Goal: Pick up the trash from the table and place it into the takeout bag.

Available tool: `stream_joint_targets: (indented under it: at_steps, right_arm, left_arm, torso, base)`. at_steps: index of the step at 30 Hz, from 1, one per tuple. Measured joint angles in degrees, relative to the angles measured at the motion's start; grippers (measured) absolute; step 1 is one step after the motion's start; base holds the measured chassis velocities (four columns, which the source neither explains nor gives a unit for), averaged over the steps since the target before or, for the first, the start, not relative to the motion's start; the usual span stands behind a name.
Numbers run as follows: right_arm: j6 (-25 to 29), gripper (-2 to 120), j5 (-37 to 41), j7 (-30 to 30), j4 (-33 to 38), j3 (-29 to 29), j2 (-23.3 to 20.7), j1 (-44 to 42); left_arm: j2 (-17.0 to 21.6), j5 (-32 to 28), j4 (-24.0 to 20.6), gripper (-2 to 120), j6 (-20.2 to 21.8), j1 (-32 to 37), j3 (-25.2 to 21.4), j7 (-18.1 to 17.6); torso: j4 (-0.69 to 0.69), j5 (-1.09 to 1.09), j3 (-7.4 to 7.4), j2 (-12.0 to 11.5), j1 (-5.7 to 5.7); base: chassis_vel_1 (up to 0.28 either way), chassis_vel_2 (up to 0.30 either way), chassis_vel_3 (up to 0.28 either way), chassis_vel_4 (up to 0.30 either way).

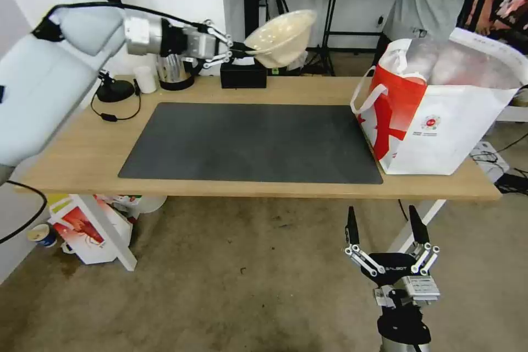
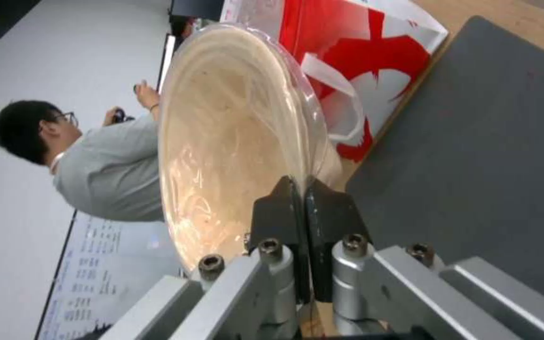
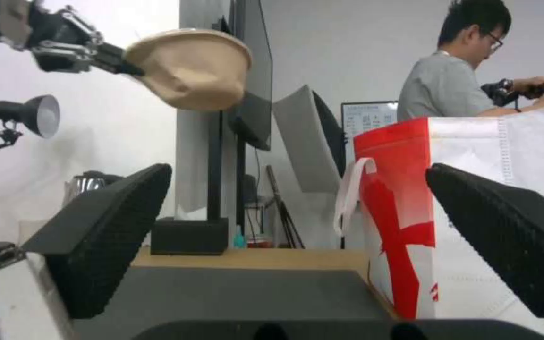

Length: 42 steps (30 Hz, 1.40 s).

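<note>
Head view: the left gripper (image 1: 237, 50) is pinching the beige bowl (image 1: 280, 37) by its rim, upper centre, above the table (image 1: 82, 154) and well left of the takeout bag (image 1: 440, 115).

Left wrist view: jaws are clamping only thin rim, so the tilted bowl could slip.

Right wrist view: the right gripper (image 3: 297, 236) is waiting, jaws wide.

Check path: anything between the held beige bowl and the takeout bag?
Nothing visible. The left gripper holds the beige bowl in the air over the table's far edge; open air separates it from the takeout bag, mouth open.
</note>
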Motion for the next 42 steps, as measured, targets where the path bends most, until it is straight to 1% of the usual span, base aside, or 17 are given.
stream_joint_targets:
  at_steps: [6,7,11,12,15,16,19,20,23,24,26,28,30,31,34,35,42]
  right_arm:
    - [0.0,100,0.0,0.0,0.0,0.0,0.0,0.0]
    - [0.0,100,0.0,0.0,0.0,0.0,0.0,0.0]
    - [0.0,100,0.0,0.0,0.0,0.0,0.0,0.0]
    - [0.0,100,0.0,0.0,0.0,0.0,0.0,0.0]
    - [0.0,100,0.0,0.0,0.0,0.0,0.0,0.0]
    - [0.0,100,0.0,0.0,0.0,0.0,0.0,0.0]
    - [0.0,100,0.0,0.0,0.0,0.0,0.0,0.0]
    - [0.0,100,0.0,0.0,0.0,0.0,0.0,0.0]
    - [0.0,100,0.0,0.0,0.0,0.0,0.0,0.0]
    - [0.0,100,0.0,0.0,0.0,0.0,0.0,0.0]
    - [0.0,100,0.0,0.0,0.0,0.0,0.0,0.0]
    - [0.0,100,0.0,0.0,0.0,0.0,0.0,0.0]
    - [0.0,100,0.0,0.0,0.0,0.0,0.0,0.0]
    - [0.0,100,0.0,0.0,0.0,0.0,0.0,0.0]
    - [0.0,100,0.0,0.0,0.0,0.0,0.0,0.0]
    - [0.0,100,0.0,0.0,0.0,0.0,0.0,0.0]
    - [0.0,100,0.0,0.0,0.0,0.0,0.0,0.0]
  left_arm:
    - [-3.5,0.3,2.0,0,0.5,-2.1,2.0,-0.1]
    - [-3.5,0.3,2.0,0,0.5,-2.1,2.0,-0.1]
    - [-6.5,1.0,3.6,0,0.8,-3.4,3.2,-0.1]
    - [-6.5,1.0,3.6,0,0.8,-3.4,3.2,-0.1]
    - [-9.0,1.6,4.9,0,0.8,-4.4,3.8,-0.1]
    - [-9.0,1.6,4.9,0,0.8,-4.4,3.8,-0.1]
    - [-11.6,2.3,6.6,0,0.8,-5.4,4.6,-0.1]
    - [-11.6,2.3,6.6,0,0.8,-5.4,4.6,-0.1]
    - [-14.2,2.9,8.4,0,0.7,-6.5,5.4,-0.1]
    - [-14.2,2.9,8.4,0,0.7,-6.5,5.4,-0.1]
    - [-15.8,3.2,9.5,0,0.7,-7.4,6.0,-0.1]
    - [-16.2,3.3,9.8,0,0.6,-7.6,6.1,-0.1]
    - [-18.3,3.8,11.4,0,0.5,-9.1,6.4,-0.1]
    - [-18.3,3.8,11.4,0,0.5,-9.1,6.4,-0.1]
    - [-21.5,4.6,13.7,0,0.2,-10.9,6.9,-0.1]
    - [-21.5,4.6,13.7,0,0.2,-10.9,6.9,-0.1]
    - [-25.8,5.6,16.4,0,-0.2,-12.3,7.3,0.0]
  torso:
    - [0.0,0.01,0.0,0.0,0.0]
    - [0.0,0.01,0.0,0.0,0.0]
    - [0.0,0.0,0.0,0.0,0.0]
    - [0.0,0.0,0.0,0.0,0.0]
    - [-0.01,0.01,-0.01,0.0,0.0]
    - [-0.01,0.01,-0.01,0.0,0.0]
    - [-0.01,0.0,0.0,0.0,-0.01]
    - [-0.01,0.0,0.0,0.0,-0.01]
    - [0.0,0.0,0.0,0.0,-0.01]
    - [0.0,0.0,0.0,0.0,-0.01]
    - [0.0,0.0,0.0,0.0,-0.01]
    - [0.0,0.0,0.0,0.0,-0.01]
    - [0.0,0.0,0.0,0.0,-0.01]
    - [0.0,0.0,0.0,0.0,-0.01]
    - [-0.01,0.01,0.0,0.0,-0.01]
    - [-0.01,0.01,0.0,0.0,-0.01]
    - [-0.01,0.0,0.0,0.0,0.0]
  base:
    - [0.0,0.0,0.0,0.0]
    - [0.0,0.0,0.0,0.0]
    - [0.0,0.0,0.0,0.0]
    - [0.0,0.0,0.0,0.0]
    - [0.0,0.0,0.0,0.0]
    - [0.0,0.0,0.0,0.0]
    - [0.0,0.0,0.0,0.0]
    - [0.0,0.0,0.0,0.0]
    - [0.0,0.0,0.0,0.0]
    - [0.0,0.0,0.0,0.0]
    - [0.0,0.0,0.0,0.0]
    - [0.0,0.0,0.0,0.0]
    - [0.0,0.0,0.0,0.0]
    - [0.0,0.0,0.0,0.0]
    - [0.0,0.0,0.0,0.0]
    - [0.0,0.0,0.0,0.0]
    - [0.0,0.0,0.0,0.0]
